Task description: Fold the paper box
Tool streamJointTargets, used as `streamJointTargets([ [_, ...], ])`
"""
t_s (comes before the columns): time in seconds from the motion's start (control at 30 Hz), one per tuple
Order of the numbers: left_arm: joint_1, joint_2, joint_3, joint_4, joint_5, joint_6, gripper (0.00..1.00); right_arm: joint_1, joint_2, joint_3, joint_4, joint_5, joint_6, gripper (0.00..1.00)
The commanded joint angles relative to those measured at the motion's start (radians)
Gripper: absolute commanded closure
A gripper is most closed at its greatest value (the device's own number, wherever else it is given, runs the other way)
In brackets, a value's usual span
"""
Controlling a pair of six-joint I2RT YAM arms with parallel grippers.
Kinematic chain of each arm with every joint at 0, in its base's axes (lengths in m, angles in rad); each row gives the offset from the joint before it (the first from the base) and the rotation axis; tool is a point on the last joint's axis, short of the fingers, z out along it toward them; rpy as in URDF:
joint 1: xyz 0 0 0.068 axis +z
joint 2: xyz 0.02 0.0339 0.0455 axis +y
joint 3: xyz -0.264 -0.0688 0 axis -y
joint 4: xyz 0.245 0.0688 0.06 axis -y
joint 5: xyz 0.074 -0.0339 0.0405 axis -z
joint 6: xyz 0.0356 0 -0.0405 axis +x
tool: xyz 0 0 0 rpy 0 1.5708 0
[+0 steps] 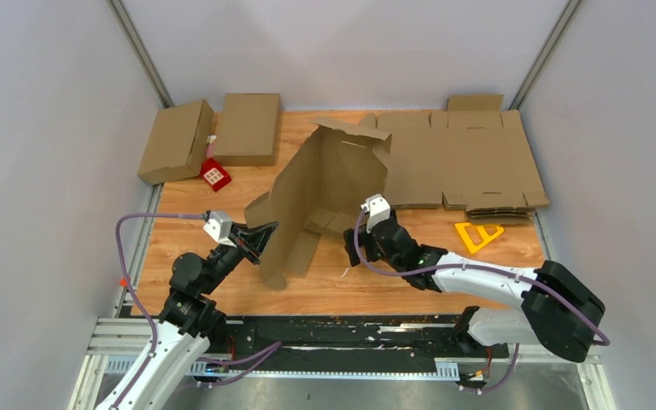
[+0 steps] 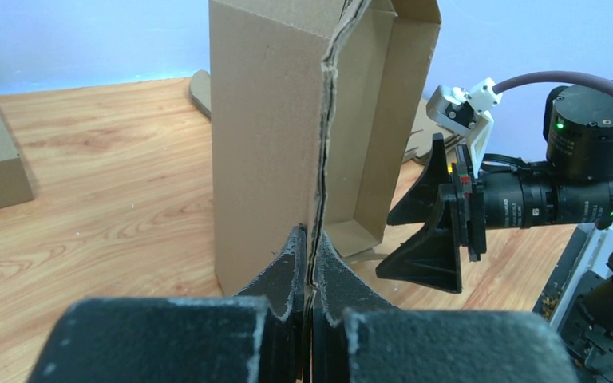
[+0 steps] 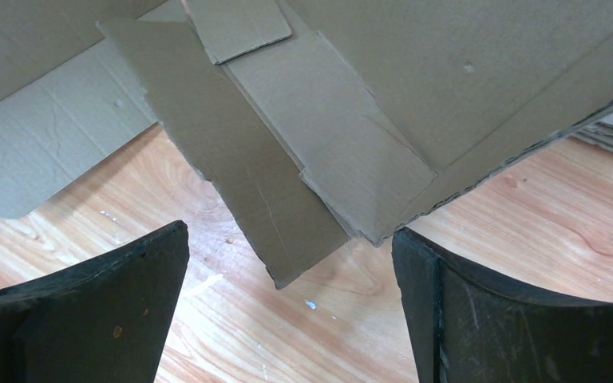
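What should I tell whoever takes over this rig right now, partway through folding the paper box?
Left claw: shut on an edge of the paper box, which stands on the table.
Right claw: open, holding nothing, close to the box's loose flaps.
Done: the sheet is raised with its walls standing.
Left: flaps not tucked, box not closed.
Nearby: flat blanks at the far right, two closed boxes at the far left.

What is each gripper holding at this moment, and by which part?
The left gripper pinches the upright cardboard box by the edge of one side panel; the right gripper is open, holding nothing.
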Motion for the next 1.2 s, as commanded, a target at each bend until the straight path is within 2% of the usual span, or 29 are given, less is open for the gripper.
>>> streamJointTargets([
  [0.0,-0.005,0.015,0.030,-0.042,0.034,-0.029,1.00,0.004,0.035,0.056,0.015,0.091,-0.018,0.05],
  [0.13,-0.006,0.015,0.035,-0.043,0.044,-0.030,1.00,0.004,0.107,0.105,-0.009,0.172,-0.018,0.15],
  [0.27,-0.005,0.017,0.038,-0.042,0.051,-0.029,1.00,0.003,0.173,0.142,-0.023,0.219,-0.008,0.18],
  [0.47,-0.005,0.013,0.039,-0.047,0.051,-0.027,1.00,-0.030,0.180,0.152,-0.028,0.239,0.028,0.39],
  [0.53,-0.005,0.016,0.038,-0.043,0.059,-0.027,1.00,-0.048,0.188,0.163,-0.032,0.234,0.044,0.43],
  [0.8,-0.005,0.033,0.038,-0.030,0.075,-0.028,1.00,-0.105,0.251,0.209,-0.063,0.254,0.107,0.46],
  [1.0,-0.005,0.034,0.037,-0.031,0.074,-0.025,1.00,-0.145,0.242,0.195,-0.036,0.225,0.093,0.46],
  [1.17,-0.005,0.044,0.037,-0.026,0.080,-0.027,1.00,-0.154,0.298,0.251,-0.056,0.212,0.053,0.44],
])
